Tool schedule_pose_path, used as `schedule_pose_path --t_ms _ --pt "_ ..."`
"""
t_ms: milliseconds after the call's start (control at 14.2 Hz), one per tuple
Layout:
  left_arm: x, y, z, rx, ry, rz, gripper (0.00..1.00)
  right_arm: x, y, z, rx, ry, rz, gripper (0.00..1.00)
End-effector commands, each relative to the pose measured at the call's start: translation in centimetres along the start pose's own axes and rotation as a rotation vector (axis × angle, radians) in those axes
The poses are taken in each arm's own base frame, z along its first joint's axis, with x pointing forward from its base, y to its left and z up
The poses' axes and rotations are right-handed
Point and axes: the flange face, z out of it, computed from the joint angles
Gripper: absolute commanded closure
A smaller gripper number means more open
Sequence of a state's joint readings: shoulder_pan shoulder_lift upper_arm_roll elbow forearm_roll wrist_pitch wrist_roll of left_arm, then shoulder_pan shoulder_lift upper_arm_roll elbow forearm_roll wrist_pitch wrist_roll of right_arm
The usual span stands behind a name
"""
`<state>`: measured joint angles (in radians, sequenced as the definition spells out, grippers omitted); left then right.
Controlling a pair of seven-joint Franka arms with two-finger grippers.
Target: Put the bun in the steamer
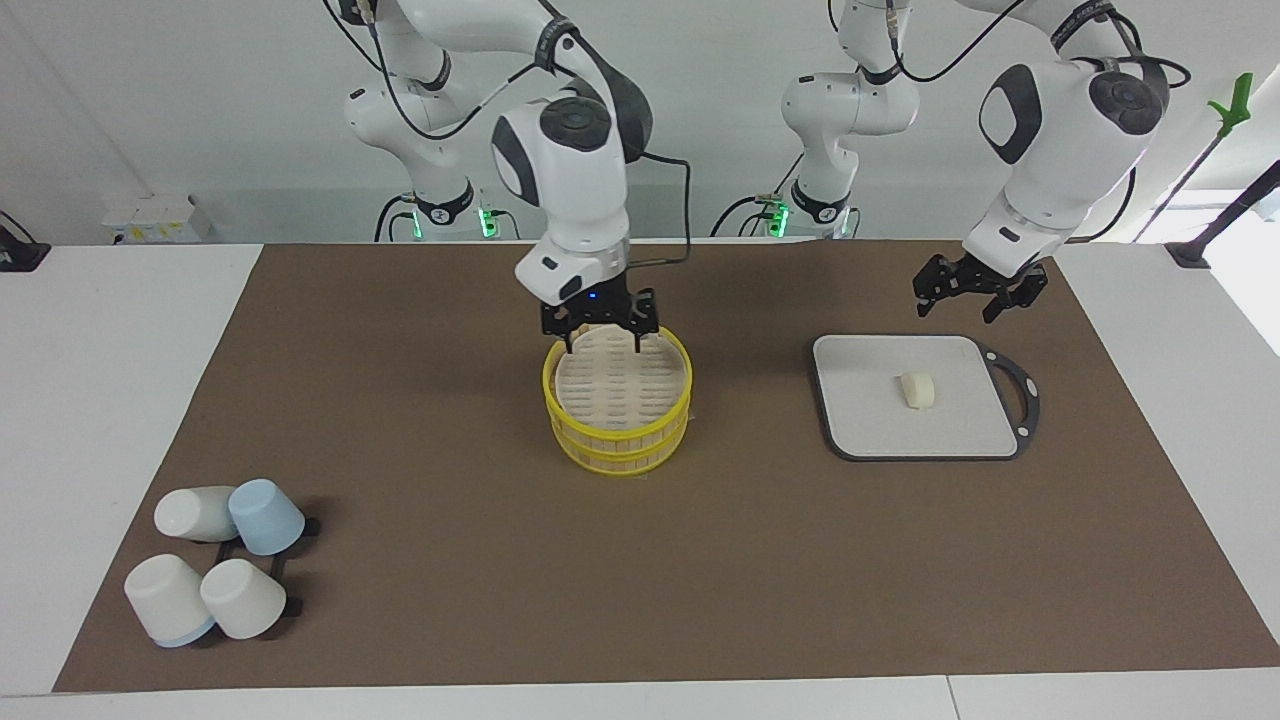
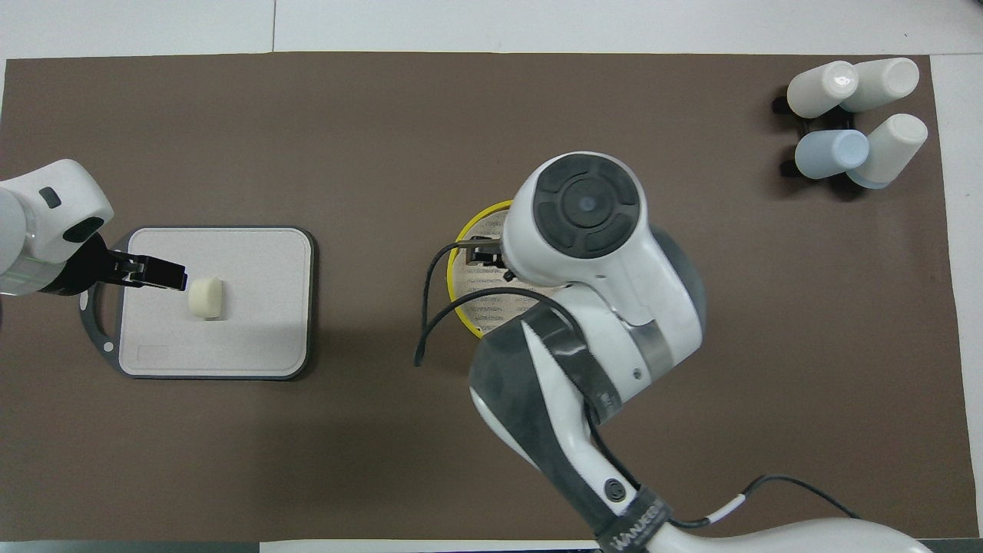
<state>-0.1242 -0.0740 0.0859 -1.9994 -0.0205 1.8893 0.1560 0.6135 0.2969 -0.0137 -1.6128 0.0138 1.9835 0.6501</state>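
The cream-white bun (image 1: 918,390) lies on the grey board (image 1: 870,425) toward the left arm's end of the table; it also shows in the overhead view (image 2: 206,297). My left gripper (image 1: 958,305) is open and empty, up in the air over the board's edge, beside the bun. The yellow-rimmed steamer (image 1: 620,452) stands mid-table with its pale woven lid (image 1: 615,390) on top. My right gripper (image 1: 603,340) is open, its fingertips well above the lid's rim on the side nearer the robots. In the overhead view the right arm hides most of the steamer (image 2: 465,232).
Several white and pale blue cups (image 1: 215,570) lie on a black rack at the right arm's end, farther from the robots; they also show in the overhead view (image 2: 856,119). A brown mat (image 1: 420,450) covers the table.
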Motion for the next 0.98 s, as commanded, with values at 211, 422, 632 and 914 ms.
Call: schedule_pose_path --t_ms 211,422,632,914 --pt "-2.0 -2.6 9.3 0.029 0.059 -0.046 0.00 0.0 -6.0 4.3 -0.010 -0.002 0.005 0.01" --pt "-0.8 -2.7 12.4 0.034 0.060 -0.043 0.00 -1.0 -7.6 5.3 -0.004 0.007 0.007 0.01" --pt "-1.0 -2.7 14.0 0.038 0.055 -0.036 0.00 -1.2 -8.0 6.6 -0.013 -0.001 0.001 0.01" --pt "-1.7 -2.8 16.7 0.046 0.095 -0.037 0.00 -1.2 -8.1 6.9 0.003 0.016 0.004 0.28"
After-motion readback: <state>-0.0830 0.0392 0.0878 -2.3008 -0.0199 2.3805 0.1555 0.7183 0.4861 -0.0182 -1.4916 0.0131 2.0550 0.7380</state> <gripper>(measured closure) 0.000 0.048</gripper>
